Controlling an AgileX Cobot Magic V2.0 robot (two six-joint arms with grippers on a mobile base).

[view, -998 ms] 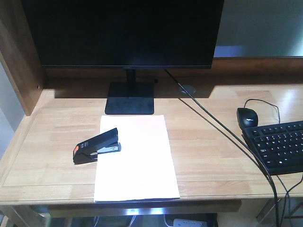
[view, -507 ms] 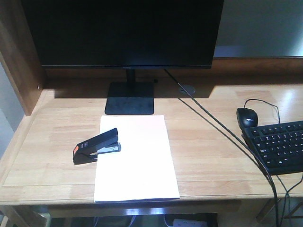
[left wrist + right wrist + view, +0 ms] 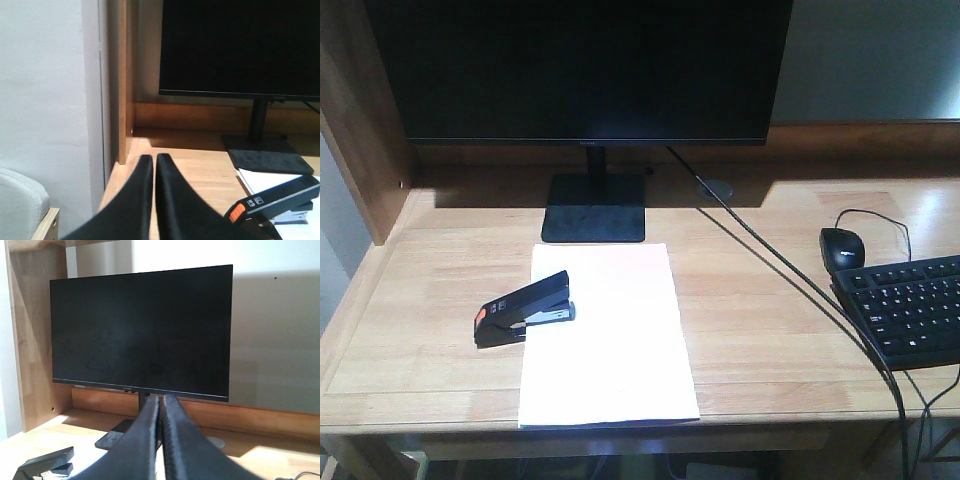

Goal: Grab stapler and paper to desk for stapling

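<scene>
The black stapler with an orange patch at its rear lies on the desk, its front end over the left edge of the white paper. The paper lies flat in front of the monitor stand. Neither gripper shows in the front view. My left gripper is shut and empty, in front of the desk's left side, with the stapler and the paper's corner to its right. My right gripper is shut and empty, pointing at the monitor, with the stapler at lower left.
A large black monitor on a flat stand base fills the back. A mouse, a keyboard and black cables occupy the right side. A raised wooden side panel bounds the left.
</scene>
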